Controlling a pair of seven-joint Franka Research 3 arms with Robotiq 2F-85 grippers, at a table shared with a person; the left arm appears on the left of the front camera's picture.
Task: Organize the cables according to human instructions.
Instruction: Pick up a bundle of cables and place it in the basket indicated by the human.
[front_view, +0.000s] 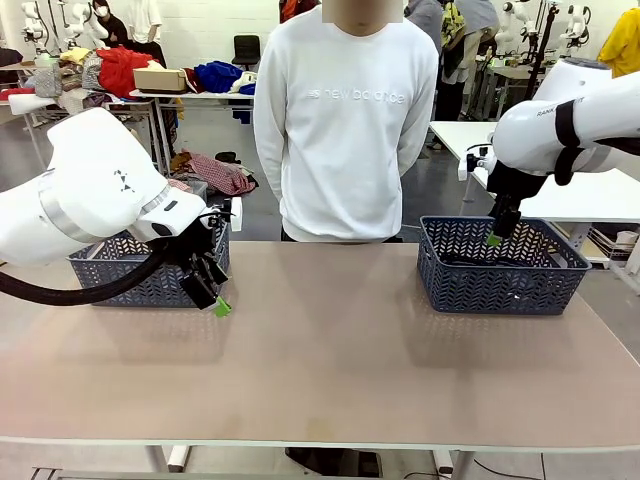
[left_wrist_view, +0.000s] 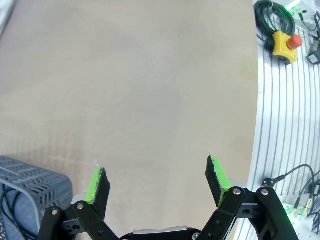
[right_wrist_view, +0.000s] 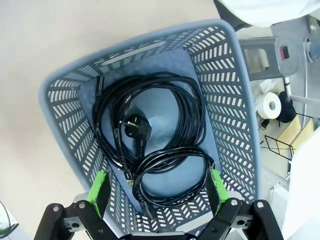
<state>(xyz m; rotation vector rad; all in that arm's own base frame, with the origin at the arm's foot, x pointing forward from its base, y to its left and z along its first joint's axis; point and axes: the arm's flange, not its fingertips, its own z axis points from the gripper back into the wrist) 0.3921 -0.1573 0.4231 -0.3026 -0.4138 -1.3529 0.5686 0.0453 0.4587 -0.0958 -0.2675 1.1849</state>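
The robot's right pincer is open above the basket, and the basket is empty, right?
Not quite. The right pincer is open above the basket, but the basket is not empty: coiled black cables lie on its floor, as the right wrist view shows.

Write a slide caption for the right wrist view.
Open right tool above a grey basket holding coiled black cables.

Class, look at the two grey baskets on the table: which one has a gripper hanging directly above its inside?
The basket on the robot's right: the open right gripper hangs over the coiled black cables inside. The left gripper is beside the other basket, over bare table.
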